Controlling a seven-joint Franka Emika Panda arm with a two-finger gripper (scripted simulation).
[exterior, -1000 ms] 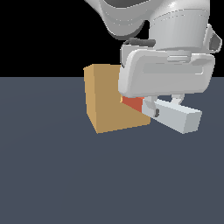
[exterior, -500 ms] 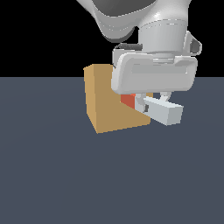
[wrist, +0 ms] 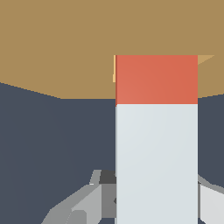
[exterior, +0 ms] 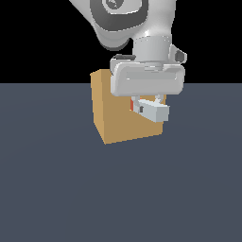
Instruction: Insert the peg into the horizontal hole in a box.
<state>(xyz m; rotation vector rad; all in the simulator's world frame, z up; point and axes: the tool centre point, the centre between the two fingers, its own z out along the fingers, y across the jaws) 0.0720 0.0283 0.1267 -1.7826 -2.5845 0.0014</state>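
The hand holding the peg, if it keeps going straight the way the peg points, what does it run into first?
Likely the box: the peg in the hand already has its orange end at the box face, apparently entering the hole; depth is unclear.

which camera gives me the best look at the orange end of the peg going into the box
The wrist view: the peg fills it, its orange end meeting the box face. The exterior view shows only an orange sliver behind the gripper.

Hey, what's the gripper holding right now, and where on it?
The gripper holds the peg by its white half; the orange-red end points into the box.
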